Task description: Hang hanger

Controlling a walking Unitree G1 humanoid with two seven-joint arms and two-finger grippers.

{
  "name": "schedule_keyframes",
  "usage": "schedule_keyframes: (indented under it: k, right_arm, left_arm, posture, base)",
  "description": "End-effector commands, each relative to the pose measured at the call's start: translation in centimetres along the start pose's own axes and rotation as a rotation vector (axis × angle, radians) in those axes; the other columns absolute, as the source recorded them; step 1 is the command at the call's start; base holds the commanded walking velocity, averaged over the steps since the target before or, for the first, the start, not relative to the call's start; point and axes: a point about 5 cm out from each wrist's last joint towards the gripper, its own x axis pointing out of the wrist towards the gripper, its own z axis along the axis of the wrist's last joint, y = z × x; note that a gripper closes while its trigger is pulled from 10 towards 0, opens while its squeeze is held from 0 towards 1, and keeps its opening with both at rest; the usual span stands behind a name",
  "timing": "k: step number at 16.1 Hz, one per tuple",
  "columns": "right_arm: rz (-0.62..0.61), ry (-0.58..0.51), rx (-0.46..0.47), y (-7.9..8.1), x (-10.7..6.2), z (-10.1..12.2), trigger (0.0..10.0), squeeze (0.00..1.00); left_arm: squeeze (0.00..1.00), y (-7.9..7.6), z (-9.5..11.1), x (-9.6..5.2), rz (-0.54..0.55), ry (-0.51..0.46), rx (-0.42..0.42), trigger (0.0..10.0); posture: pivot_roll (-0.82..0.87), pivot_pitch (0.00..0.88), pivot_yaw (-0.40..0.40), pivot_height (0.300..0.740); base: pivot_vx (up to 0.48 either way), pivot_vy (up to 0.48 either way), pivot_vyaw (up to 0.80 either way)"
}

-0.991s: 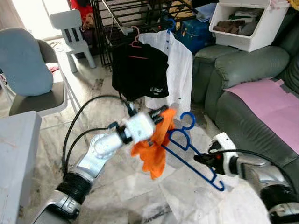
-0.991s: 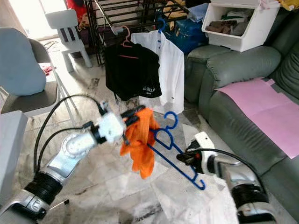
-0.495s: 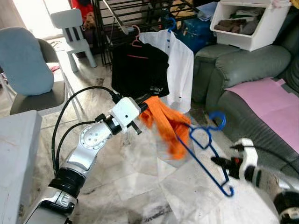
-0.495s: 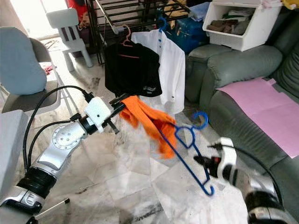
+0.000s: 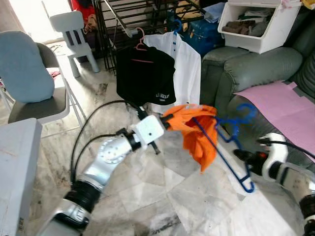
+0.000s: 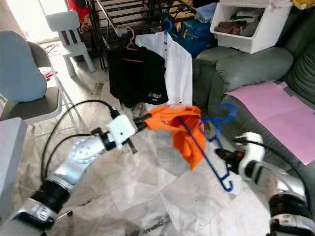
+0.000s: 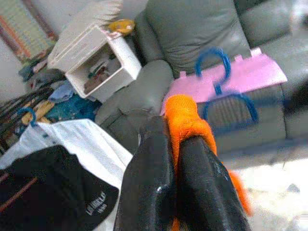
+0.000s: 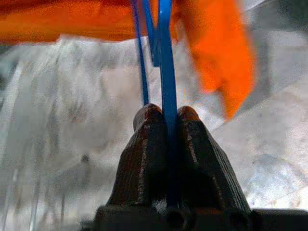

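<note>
Both grippers carrying blue hanger with orange cloth, mid-frame, short of the rack.

Right gripper (image 5: pixel 244 156) pinches one sloping shoulder of the blue hanger (image 5: pixel 227 147); left gripper (image 5: pixel 166 119) is clamped on the orange cloth (image 5: pixel 199 135) draped over it. Hanger's long axis runs diagonally, hook (image 5: pixel 242 115) toward upper right, lower end toward lower right. Drying rack (image 5: pixel 142 14) sits at upper centre, above and beyond both grippers; left arm looks nearer it. Black garment (image 5: pixel 145 76) has white print, too small to read, possibly a logo; beside it a white shirt (image 5: pixel 189 73).
</note>
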Motion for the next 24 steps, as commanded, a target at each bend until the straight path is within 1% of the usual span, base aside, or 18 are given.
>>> schedule_keyframes:
  k: [1,2,4,6,7,8,9,10,11,12,13,15,16,18,20,21,22,24]
  right_arm:
    - [-0.001,0.114,-0.036,-0.4,-0.2,-2.5,10.0,0.0]
    - [-0.041,0.189,-0.04,-1.4,-0.9,-4.6,10.0,0.0]
    - [-0.083,0.289,-0.002,-2.9,-2.9,-7.9,10.0,0.0]
    - [-0.129,0.362,0.013,-4.1,-4.8,-10.0,10.0,0.0]
    - [-0.248,0.379,0.039,-5.6,-6.3,-10.9,10.0,0.0]
    - [-0.327,0.372,0.037,-6.7,-7.3,-10.9,10.0,0.0]
    - [-0.421,0.328,0.023,-7.7,-7.9,-9.9,10.0,0.0]
    - [-0.567,0.175,-0.012,-8.9,-8.3,-6.3,10.0,0.0]
    - [-0.618,0.102,-0.033,-9.1,-8.4,-4.6,10.0,0.0]
    - [-0.621,0.016,-0.029,-9.0,-8.0,-2.8,10.0,0.0]
    - [-0.583,-0.21,-0.032,-7.6,-6.6,2.5,10.0,0.0]
    - [-0.48,-0.287,-0.04,-5.4,-4.4,5.3,10.0,0.0]
    - [-0.408,-0.288,-0.055,-3.9,-2.9,6.1,10.0,0.0]
    - [-0.223,-0.241,-0.145,-1.4,-1.2,6.4,10.0,0.0]
    - [-0.141,-0.174,-0.23,-0.6,-1.1,5.8,10.0,0.0]
    - [-0.125,-0.147,-0.245,-0.6,-1.3,5.4,10.0,0.0]
    - [-0.119,-0.132,-0.254,-0.6,-1.4,5.2,10.0,0.0]
    - [-0.042,-0.034,-0.322,-0.4,-1.8,3.8,10.0,0.0]
  left_arm:
    - [0.0,1.3,0.7,-0.1,0.067,-0.027,-0.038,10.0]
    - [0.0,2.5,0.9,-0.2,0.14,-0.038,-0.076,10.0]
    - [0.0,4.1,0.6,-0.6,0.247,-0.016,-0.091,10.0]
    - [0.0,4.7,0.4,-0.9,0.279,-0.007,-0.103,10.0]
    - [0.0,4.8,0.4,-0.9,0.29,-0.006,-0.108,10.0]
    - [0.0,4.8,0.5,-0.8,0.29,-0.006,-0.113,10.0]
    - [0.0,4.7,0.6,-0.7,0.286,-0.008,-0.11,10.0]
    - [0.0,4.2,0.8,-0.5,0.26,-0.016,-0.087,10.0]
    - [0.0,4.0,0.9,-0.4,0.253,-0.022,-0.08,10.0]
    - [0.0,3.8,1.0,-0.3,0.245,-0.027,-0.078,10.0]
    - [0.0,3.1,1.8,0.4,0.214,-0.065,-0.038,10.0]
    - [0.0,1.9,3.2,1.5,0.17,-0.126,0.006,10.0]
    - [0.0,1.0,3.9,2.2,0.134,-0.155,0.08,10.0]
    - [0.0,-0.4,4.2,2.8,0.042,-0.169,0.202,10.0]
    - [0.0,-0.9,3.5,3.2,-0.032,-0.132,0.317,10.0]
    - [0.0,-0.6,2.6,3.3,-0.049,-0.073,0.401,10.0]
    - [0.0,-0.3,2.3,3.3,-0.05,-0.051,0.426,10.0]
    - [0.0,1.1,0.9,3.0,-0.047,0.032,0.522,10.0]
  posture:
    - [-0.22,0.0,0.032,0.74]
    - [-0.22,0.0,0.029,0.74]
    - [-0.22,0.0,0.022,0.74]
    - [-0.23,0.0,0.022,0.74]
    - [-0.23,0.0,0.022,0.74]
    - [-0.24,0.0,0.024,0.74]
    - [-0.24,0.0,0.027,0.74]
    - [-0.24,0.0,0.029,0.74]
    - [-0.24,0.0,0.029,0.74]
    - [-0.24,0.0,0.031,0.74]
    - [-0.24,0.0,0.03,0.74]
    - [-0.23,0.0,0.024,0.74]
    - [-0.22,0.0,0.021,0.74]
    - [-0.21,0.0,0.017,0.74]
    - [-0.22,0.0,0.022,0.74]
    - [-0.22,0.0,0.024,0.74]
    - [-0.22,0.0,0.028,0.74]
    - [-0.22,0.0,0.036,0.74]
  base:
    - [0.0,0.0,0.0]
    - [0.0,0.0,0.0]
    - [0.0,0.0,0.0]
    - [0.0,0.0,0.0]
    - [0.0,0.0,0.0]
    - [0.0,0.0,0.0]
    - [0.0,0.0,0.0]
    - [0.0,0.0,0.0]
    - [0.0,0.0,0.0]
    - [0.0,0.0,0.0]
    - [0.0,0.0,0.0]
    - [0.0,0.0,0.0]
    - [0.0,0.0,0.0]
    - [0.0,0.0,0.0]
    - [0.0,0.0,0.0]
    - [0.0,0.0,0.0]
    - [0.0,0.0,0.0]
    - [0.0,0.0,0.0]
